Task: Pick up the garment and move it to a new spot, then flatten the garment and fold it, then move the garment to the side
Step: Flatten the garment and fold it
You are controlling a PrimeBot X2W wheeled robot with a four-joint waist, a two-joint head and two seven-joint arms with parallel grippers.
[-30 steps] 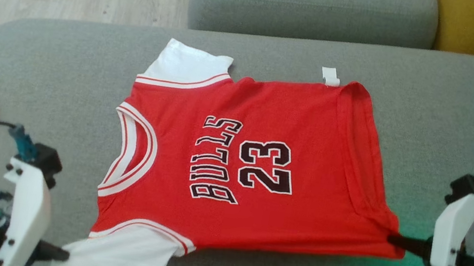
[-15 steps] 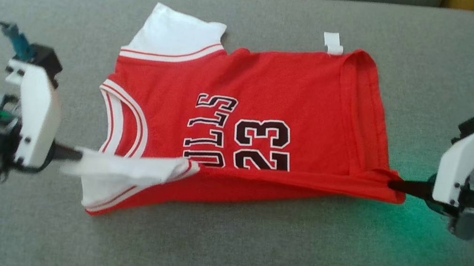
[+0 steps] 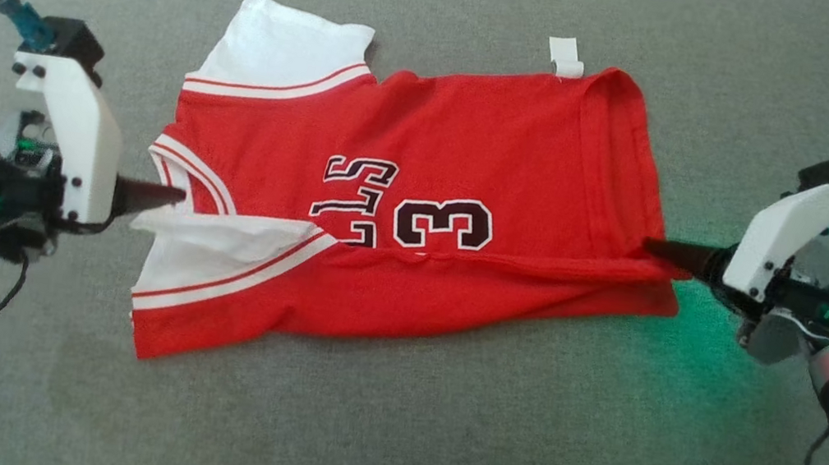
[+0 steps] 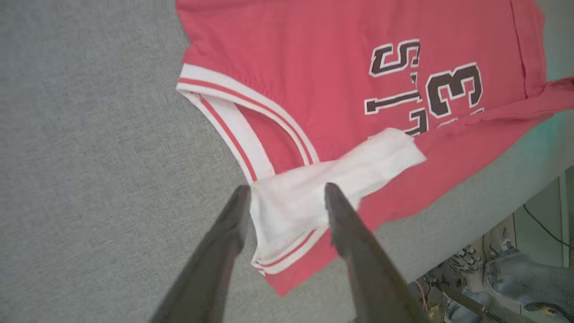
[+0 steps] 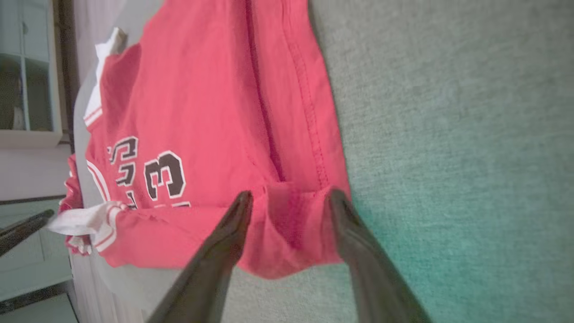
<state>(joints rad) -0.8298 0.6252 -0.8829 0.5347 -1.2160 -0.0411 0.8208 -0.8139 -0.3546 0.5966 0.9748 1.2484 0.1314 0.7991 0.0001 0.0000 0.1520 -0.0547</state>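
While both grippers stand released at the two ends of the fold, I judge the lengthwise fold to be the step in hand. The red short-sleeved basketball jersey with white sleeves [image 3: 418, 208] lies around the middle of the grey upholstered sofa cushion [image 3: 383, 427], somewhat closer to its far edge. Its collar points to the cushion's left edge and its hem to the right edge. Its near long side is turned over onto the chest.

The left gripper [image 3: 166, 197] has its fingers apart around the folded-over white sleeve [image 3: 231, 233]. The left wrist view shows the cloth lying loose between them, not pinched. The right gripper [image 3: 649, 245] is likewise spread, straddling the red hem corner [image 5: 291, 224].

To do this well, I would draw each gripper straight out along the cushion, away from the cloth, so that no finger snags and drags the layer back. The fold looks uneven to me. Its collar end juts toward the near edge, so I would square that corner and smooth the crease before folding the far side.

Black letters with white outlines read "LLS", with a numeral "3" beside them; the fold hides the rest. A small white tag [image 3: 564, 57] sticks out at the hem on the far side, too small to read.
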